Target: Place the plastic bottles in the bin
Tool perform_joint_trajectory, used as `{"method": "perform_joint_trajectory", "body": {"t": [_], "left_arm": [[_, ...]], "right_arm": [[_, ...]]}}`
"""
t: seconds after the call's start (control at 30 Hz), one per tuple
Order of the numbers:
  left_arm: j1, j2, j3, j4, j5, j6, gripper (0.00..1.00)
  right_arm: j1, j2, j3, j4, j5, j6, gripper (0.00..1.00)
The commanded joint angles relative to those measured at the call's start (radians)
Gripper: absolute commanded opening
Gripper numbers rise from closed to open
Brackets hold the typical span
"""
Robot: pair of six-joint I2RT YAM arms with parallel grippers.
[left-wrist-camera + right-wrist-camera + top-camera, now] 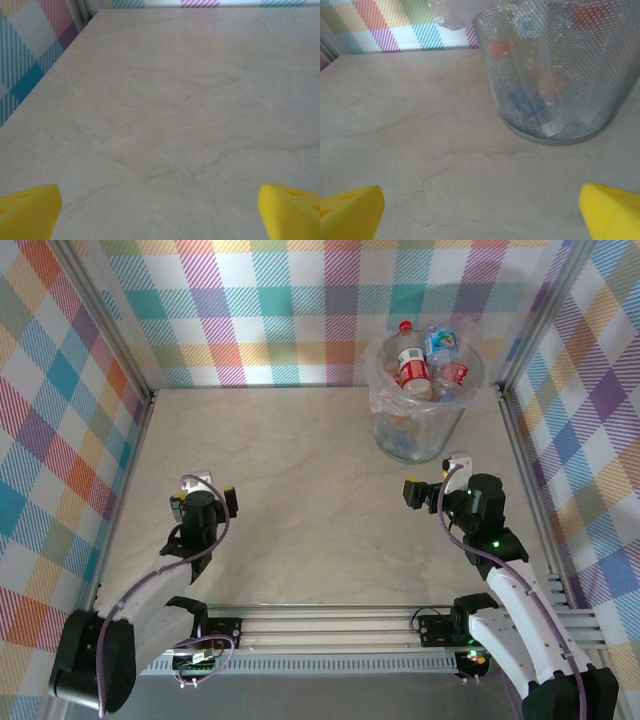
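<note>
All bottles [425, 365] I see sit piled in the bin [418, 440], far right of the desk [300, 470]. None loose on it, so the task looks done. My left pincer [204, 502] and right pincer [432, 485] are spread, holding nothing.

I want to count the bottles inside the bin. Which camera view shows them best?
The top external view: it looks down into the open bin, so the plastic bottles show with caps and labels. The right wrist view sees the bin from the side; through its mesh wall the bottles are blurred colour patches.
</note>
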Motion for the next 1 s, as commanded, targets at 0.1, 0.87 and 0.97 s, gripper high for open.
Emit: {"method": "perform_joint_trajectory", "body": {"t": [0.1,0.87,0.97], "left_arm": [[0.050,0.183,-0.030,0.390,0.095,0.085,1.00],[0.140,0.535,0.038,0.598,0.295,0.017,1.00],[0.155,0.551,0.085,0.522,0.332,0.013,1.00]], "right_arm": [[-0.001,0.003,-0.078,0.146,0.123,0.001,1.00],[-0.138,0.500,-0.260,0.872,0.125,-0.102,1.00],[-0.150,0.560,-0.251,0.928,0.128,-0.103,1.00]]}}
